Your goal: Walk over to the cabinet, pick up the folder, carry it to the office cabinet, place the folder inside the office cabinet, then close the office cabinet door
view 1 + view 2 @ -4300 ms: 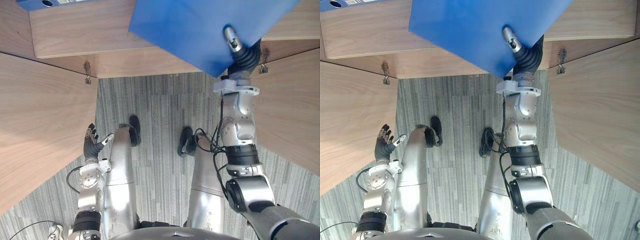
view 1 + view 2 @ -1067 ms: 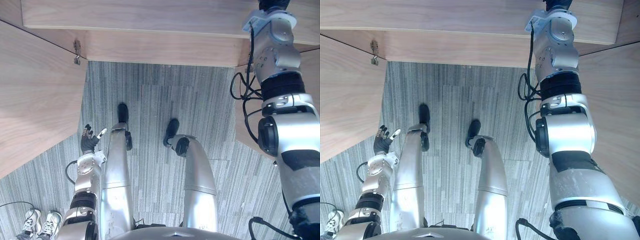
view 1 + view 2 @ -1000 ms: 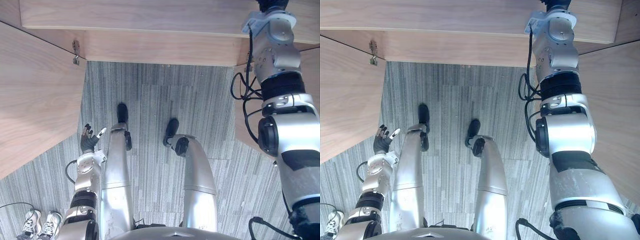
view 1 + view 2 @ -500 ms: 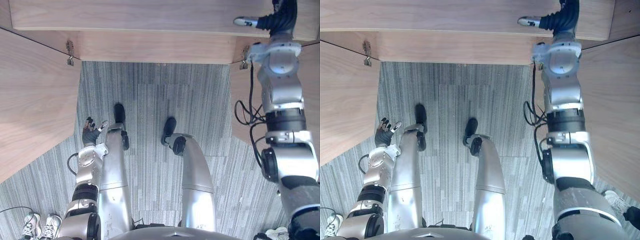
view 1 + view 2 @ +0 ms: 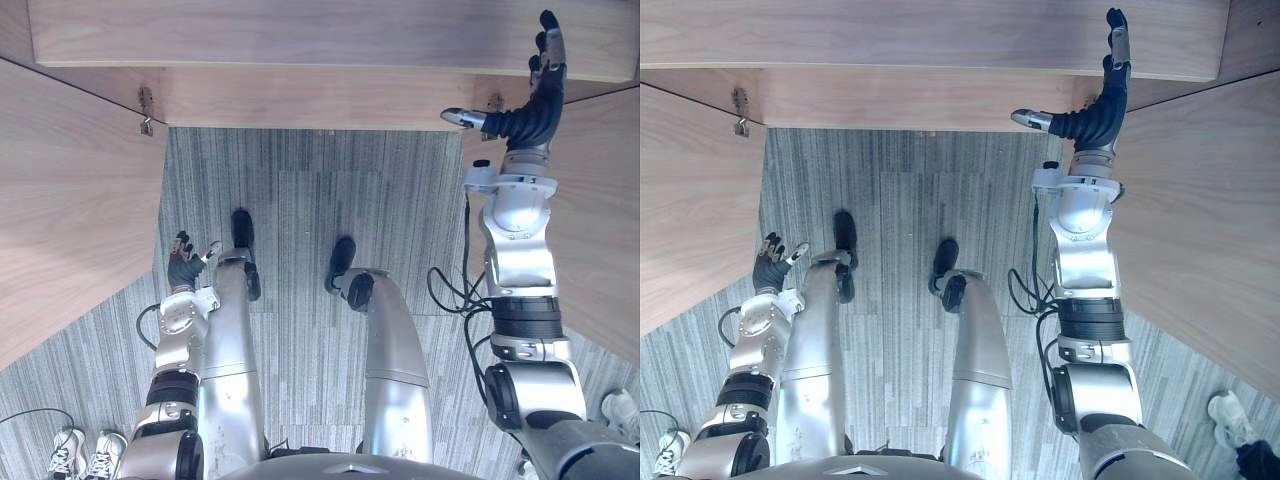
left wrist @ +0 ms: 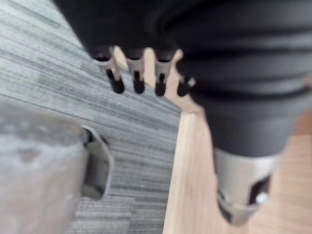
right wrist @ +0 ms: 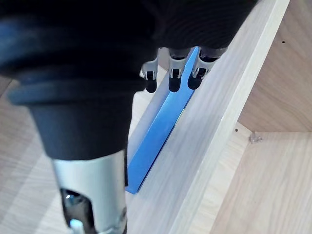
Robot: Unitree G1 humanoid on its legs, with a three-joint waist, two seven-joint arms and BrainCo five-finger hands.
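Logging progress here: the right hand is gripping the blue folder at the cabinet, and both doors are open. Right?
Not quite. The right hand is open and grips nothing; the right wrist view shows the folder resting in the cabinet beyond the hand. The left door and right door are open.

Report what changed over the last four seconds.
The right hand let go of the blue folder, which now sits in the cabinet, and drew back to its front edge, fingers straight. The left hand stayed open and low. Both cabinet doors stayed open.
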